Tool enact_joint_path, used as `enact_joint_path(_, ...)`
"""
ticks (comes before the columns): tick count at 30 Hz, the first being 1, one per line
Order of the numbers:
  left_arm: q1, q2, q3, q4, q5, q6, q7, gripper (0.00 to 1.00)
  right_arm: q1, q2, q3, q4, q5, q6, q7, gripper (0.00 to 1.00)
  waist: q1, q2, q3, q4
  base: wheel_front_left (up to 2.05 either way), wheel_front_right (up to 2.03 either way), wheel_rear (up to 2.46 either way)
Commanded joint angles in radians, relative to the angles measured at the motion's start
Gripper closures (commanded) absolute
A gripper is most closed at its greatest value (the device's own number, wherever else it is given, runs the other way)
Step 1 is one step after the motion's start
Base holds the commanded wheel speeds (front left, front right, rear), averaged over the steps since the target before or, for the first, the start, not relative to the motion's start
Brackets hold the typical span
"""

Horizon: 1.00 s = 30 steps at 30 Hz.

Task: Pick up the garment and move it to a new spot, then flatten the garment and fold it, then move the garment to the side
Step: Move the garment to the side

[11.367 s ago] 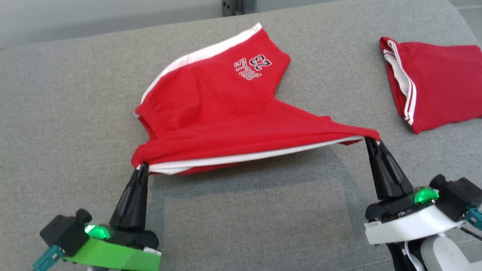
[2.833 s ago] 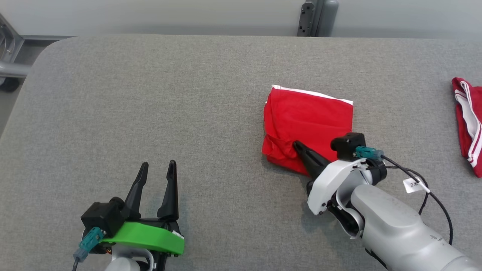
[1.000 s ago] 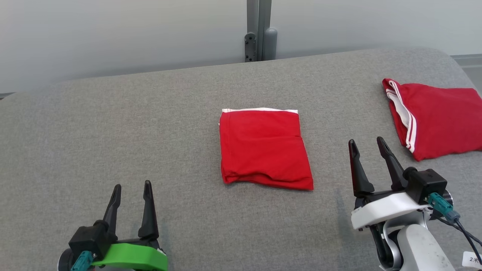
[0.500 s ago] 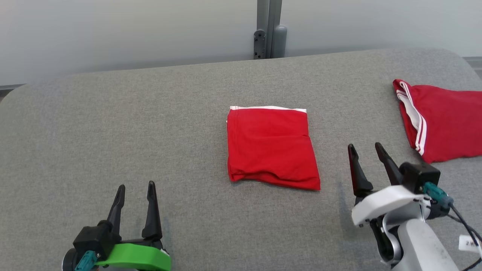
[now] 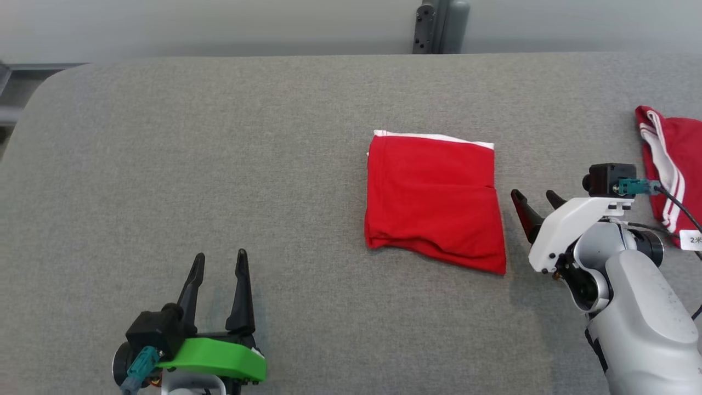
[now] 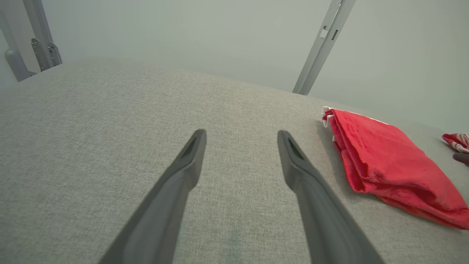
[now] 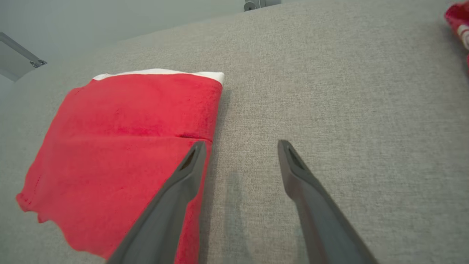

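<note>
1. The right gripper (image 5: 533, 195) has its two dark fingers spread apart and holds nothing. It is low over the table (image 5: 219, 137), toward the right edge.
2. Its fingertips are just beside the right edge of the folded red garment (image 5: 433, 200). In the head view a thin strip of grey cloth shows between them.
3. The garment lies flat as a neat rectangle near the middle of the table. A white band runs along its far edge.
4. The left gripper (image 5: 220, 255) is also spread apart and empty. It is over the near left part of the table, well apart from the garment.
5. A second red garment (image 5: 672, 159) with white stripes lies by the table's right edge, behind the right wrist.
</note>
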Motion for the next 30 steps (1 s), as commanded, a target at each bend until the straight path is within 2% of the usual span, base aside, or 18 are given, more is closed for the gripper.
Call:
enact_joint_path(1,-0.022,-0.001,0.000,0.005,-0.006,-0.002,-0.003,0.00,-0.017,-0.003,0.010,0.018,0.018,0.000,0.007,0.00,0.0000,0.0000,0.051,0.059,0.00,0.00,0.00)
enact_joint_path(9,-0.032,-0.005,-0.001,0.011,-0.007,-0.007,-0.003,0.00,-0.049,-0.028,0.069,0.094,0.115,0.000,0.035,0.00,0.0000,0.0000,0.073,0.104,0.00,0.00,0.00)
enact_joint_path(10,-0.031,-0.006,0.000,0.011,-0.007,-0.006,-0.003,0.00,-0.050,-0.029,0.077,0.101,0.121,0.000,0.036,0.06,0.0000,0.0000,0.072,0.105,0.00,0.00,0.00)
enact_joint_path(11,-0.030,-0.006,-0.001,0.011,-0.010,-0.005,-0.003,0.00,-0.052,-0.030,0.084,0.107,0.127,0.000,0.033,0.54,0.0000,0.0000,0.071,0.105,0.00,0.00,0.00)
enact_joint_path(13,-0.027,-0.006,-0.002,0.009,-0.012,-0.002,-0.003,0.00,-0.059,-0.033,0.101,0.116,0.137,0.000,0.024,0.77,0.0000,0.0000,0.066,0.102,0.00,0.00,0.00)
enact_joint_path(14,-0.025,-0.006,-0.002,0.008,-0.010,-0.001,-0.003,0.00,-0.062,-0.036,0.111,0.118,0.141,0.000,0.018,0.93,0.0000,0.0000,0.062,0.098,0.00,0.00,0.00)
enact_joint_path(15,-0.022,-0.006,-0.004,0.008,-0.009,-0.001,-0.003,0.00,-0.066,-0.039,0.116,0.120,0.146,0.000,0.012,1.00,0.0000,0.0000,0.060,0.095,0.00,0.00,0.00)
enact_joint_path(19,-0.011,-0.005,-0.006,0.003,-0.011,-0.016,-0.003,0.00,-0.077,-0.055,0.158,0.108,0.165,0.000,-0.017,1.00,0.0000,0.0000,0.046,0.060,0.00,0.00,0.00)
enact_joint_path(23,0.005,-0.005,0.002,-0.002,0.014,-0.024,-0.003,0.00,-0.077,-0.081,0.204,0.076,0.185,0.000,-0.041,1.00,0.0000,0.0000,0.035,-0.011,0.00,0.00,0.00)
enact_joint_path(30,-0.001,-0.003,-0.003,-0.008,0.044,-0.044,-0.003,0.00,-0.048,-0.132,0.228,0.002,0.197,0.000,-0.075,1.00,0.0000,0.0000,0.043,-0.203,0.00,0.00,0.00)
